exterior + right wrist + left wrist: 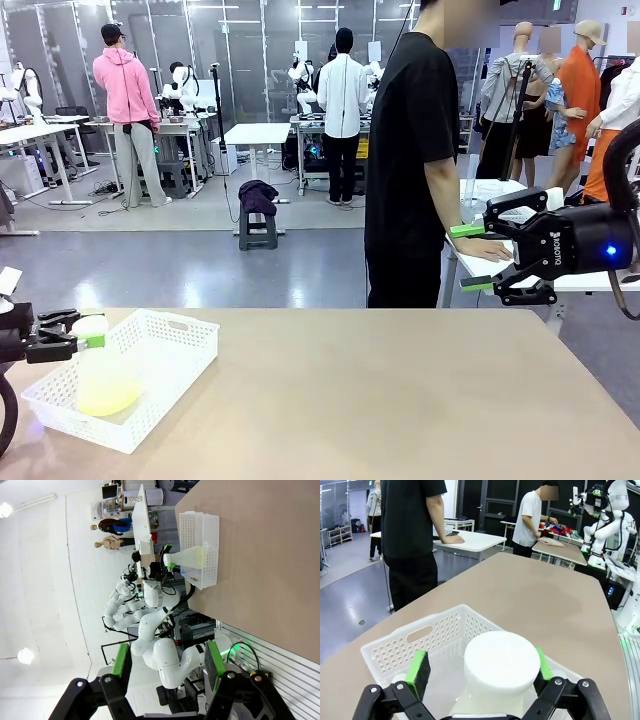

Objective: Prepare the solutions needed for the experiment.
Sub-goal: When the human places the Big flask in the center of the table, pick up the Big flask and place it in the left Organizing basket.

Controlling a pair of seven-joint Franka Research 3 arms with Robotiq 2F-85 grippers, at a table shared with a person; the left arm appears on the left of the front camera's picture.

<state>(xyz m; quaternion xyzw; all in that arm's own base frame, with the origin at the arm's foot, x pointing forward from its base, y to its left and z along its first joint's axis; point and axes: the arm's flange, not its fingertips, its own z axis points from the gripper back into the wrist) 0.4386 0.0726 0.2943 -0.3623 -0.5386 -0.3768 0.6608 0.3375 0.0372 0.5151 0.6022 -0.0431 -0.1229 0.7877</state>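
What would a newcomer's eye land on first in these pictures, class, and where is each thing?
First, the frosted conical flask standing in the white perforated basket at the table's far left corner, with a shallow layer of pale yellow-green solution glowing at its bottom. The left gripper sits open at the flask's capped neck, its green pads on either side. On the right, the right gripper hangs open in the air above the table, holding nothing.
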